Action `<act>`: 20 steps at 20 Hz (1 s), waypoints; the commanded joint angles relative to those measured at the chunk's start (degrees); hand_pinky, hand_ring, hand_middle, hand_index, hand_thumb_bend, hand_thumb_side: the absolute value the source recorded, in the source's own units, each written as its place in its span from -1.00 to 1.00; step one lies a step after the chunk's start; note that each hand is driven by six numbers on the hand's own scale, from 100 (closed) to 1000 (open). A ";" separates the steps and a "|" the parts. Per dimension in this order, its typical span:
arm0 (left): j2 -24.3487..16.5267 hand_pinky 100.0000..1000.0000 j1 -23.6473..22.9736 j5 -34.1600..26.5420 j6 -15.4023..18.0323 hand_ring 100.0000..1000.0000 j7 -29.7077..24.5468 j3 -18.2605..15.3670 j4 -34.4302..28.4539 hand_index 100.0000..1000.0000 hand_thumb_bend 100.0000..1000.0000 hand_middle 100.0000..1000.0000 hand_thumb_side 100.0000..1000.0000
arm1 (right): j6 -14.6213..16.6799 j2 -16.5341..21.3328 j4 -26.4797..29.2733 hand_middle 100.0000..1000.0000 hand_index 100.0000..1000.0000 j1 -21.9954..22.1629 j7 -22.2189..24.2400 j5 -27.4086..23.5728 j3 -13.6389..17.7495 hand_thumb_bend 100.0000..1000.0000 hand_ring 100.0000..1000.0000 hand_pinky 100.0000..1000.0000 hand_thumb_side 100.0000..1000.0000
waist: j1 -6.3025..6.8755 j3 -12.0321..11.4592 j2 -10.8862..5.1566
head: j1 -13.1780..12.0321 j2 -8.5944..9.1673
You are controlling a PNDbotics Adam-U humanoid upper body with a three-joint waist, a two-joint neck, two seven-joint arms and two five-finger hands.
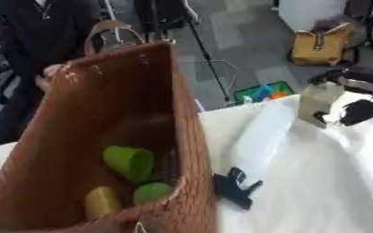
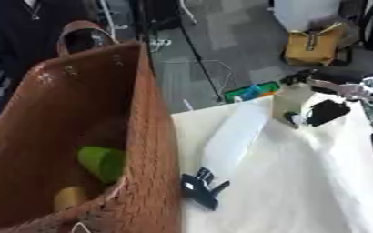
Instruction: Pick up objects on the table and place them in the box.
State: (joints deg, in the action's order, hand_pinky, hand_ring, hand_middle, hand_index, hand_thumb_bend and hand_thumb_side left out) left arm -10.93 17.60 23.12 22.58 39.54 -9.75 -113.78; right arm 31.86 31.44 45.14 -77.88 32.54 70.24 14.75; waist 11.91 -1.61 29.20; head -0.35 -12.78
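Left eye view: right hand (image 1: 360, 110) curled round one tan box (image 1: 318, 101) at the counter's (image 1: 317, 182) far edge, one spray bottle (image 1: 234, 186) beside the basket (image 1: 102, 100) holding two green cups (image 1: 129, 161) and one yellow cup.

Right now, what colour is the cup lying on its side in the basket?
Green; the cup shows best in the left eye view.

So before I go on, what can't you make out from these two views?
- Right hand: black, blurred against the beige carton; whether it grips the carton is unclear.
- Left hand: in neither view.
- Brown woven basket: the lower edge cuts off its floor; besides two green cups and a yellow cup, the contents are unclear.
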 commanded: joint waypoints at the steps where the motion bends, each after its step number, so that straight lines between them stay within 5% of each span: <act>1: -0.63 0.25 0.20 -0.08 0.21 0.37 0.26 -0.60 -0.81 0.34 -1.00 0.61 0.37 | 6.48 -0.49 -1.24 0.69 0.93 0.52 6.32 1.06 -0.45 -0.60 0.24 0.58 -0.29 | -0.35 -0.18 -1.36 | -0.09 0.29; 10: -0.56 0.25 0.14 -0.07 0.21 0.37 0.31 -0.57 -0.81 0.34 -1.00 0.61 0.37 | 5.67 -0.96 -1.44 0.46 0.73 0.56 4.53 -0.90 -0.78 -0.86 -0.03 0.52 -0.23 | -0.42 -0.13 -1.39 | -0.19 0.39; 20: -0.51 0.24 0.18 0.01 0.36 0.37 0.43 -0.66 -0.81 0.34 -1.00 0.61 0.37 | 6.30 -0.78 -1.68 0.39 0.66 0.94 3.08 0.02 -1.22 -0.82 -0.10 0.48 -0.53 | -0.56 -0.18 -1.36 | -0.16 0.59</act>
State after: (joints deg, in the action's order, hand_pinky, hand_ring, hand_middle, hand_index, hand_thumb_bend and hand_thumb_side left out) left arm -10.65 17.60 23.12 22.65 39.60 -9.76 -113.78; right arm 33.48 31.42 44.86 -77.50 30.92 69.44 14.42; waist 11.71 -1.59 29.14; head -0.35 -12.76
